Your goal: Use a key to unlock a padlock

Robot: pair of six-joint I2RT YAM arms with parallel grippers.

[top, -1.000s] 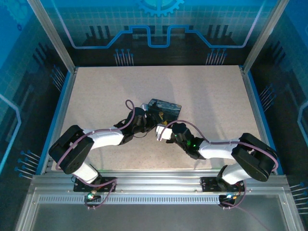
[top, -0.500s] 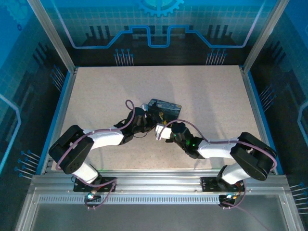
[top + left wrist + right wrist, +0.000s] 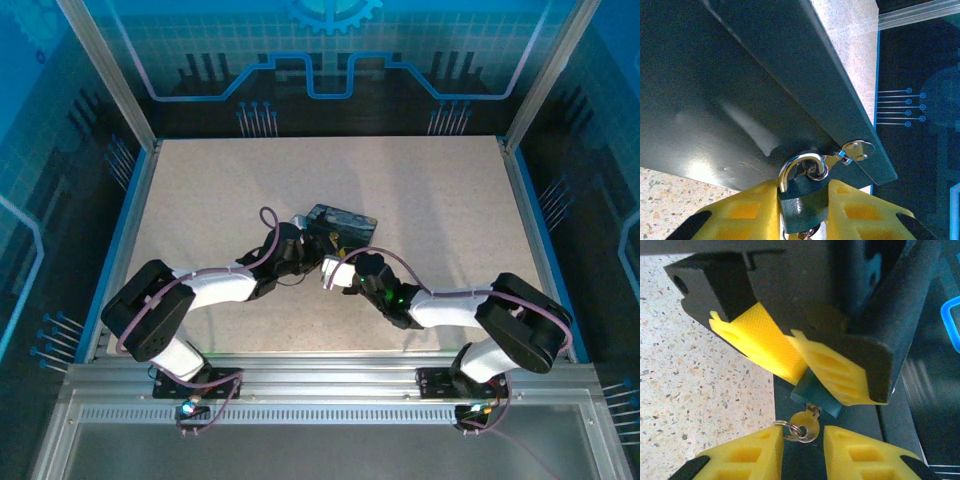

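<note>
The padlock (image 3: 801, 200) has a dark teal body and a silver shackle (image 3: 790, 167) hooked through the hasp ring of a dark box (image 3: 740, 90). My left gripper (image 3: 802, 195) is shut on the lock's body, with its yellow pads on both sides. From the right wrist, the padlock (image 3: 816, 392) hangs between the left pads (image 3: 762, 345). The brass-coloured key (image 3: 808, 426) sits in its underside, and a key ring hangs from it. My right gripper (image 3: 803, 439) straddles the key head, open. One fingertip touches the ring, and a small gap remains at the other.
The dark box (image 3: 341, 222) lies mid-table on the speckled surface (image 3: 420, 200). Both grippers, left (image 3: 312, 250) and right (image 3: 332, 270), meet at its near edge. A metal hasp plate (image 3: 858, 149) is bolted to the box edge. Frame walls surround the table.
My right gripper has barely moved. The left arm and the padlock have held still.
</note>
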